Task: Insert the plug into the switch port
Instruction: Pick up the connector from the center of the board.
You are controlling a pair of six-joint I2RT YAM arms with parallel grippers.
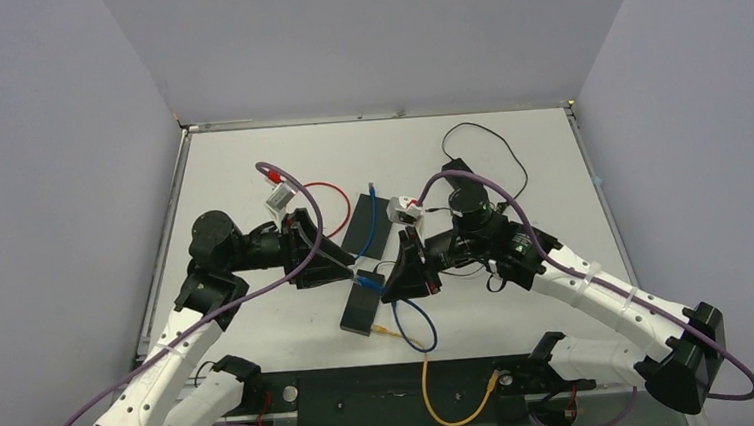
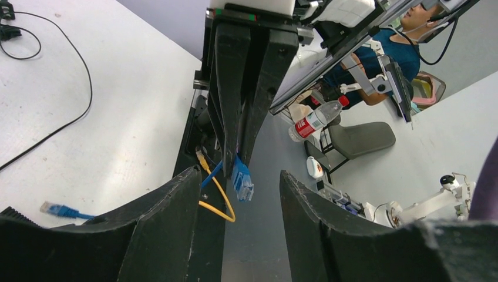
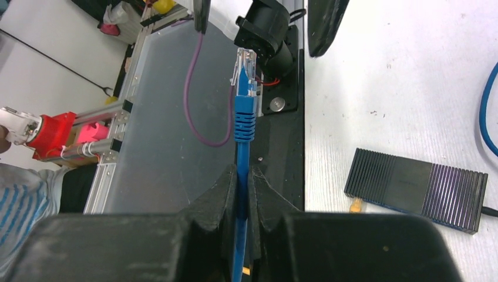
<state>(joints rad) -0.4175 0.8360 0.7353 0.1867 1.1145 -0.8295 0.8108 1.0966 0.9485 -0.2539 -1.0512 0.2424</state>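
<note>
Our right gripper [image 3: 242,176] clamps the blue cable [image 3: 239,223] behind its plug [image 3: 246,67], aloft near the switch [image 3: 417,188]; our left gripper [image 2: 239,176] stands with jaws apart; we cannot read the red label [image 2: 304,127] on the bottle [image 2: 324,114]

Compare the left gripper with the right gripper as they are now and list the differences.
The left gripper has its jaws standing well apart; the right gripper has its jaws shut.
The left gripper holds nothing; the right gripper pinches the blue cable behind its plug, which sticks out past the fingertips.
Shared: both have black fingers and face each other over the middle of the table.
</note>
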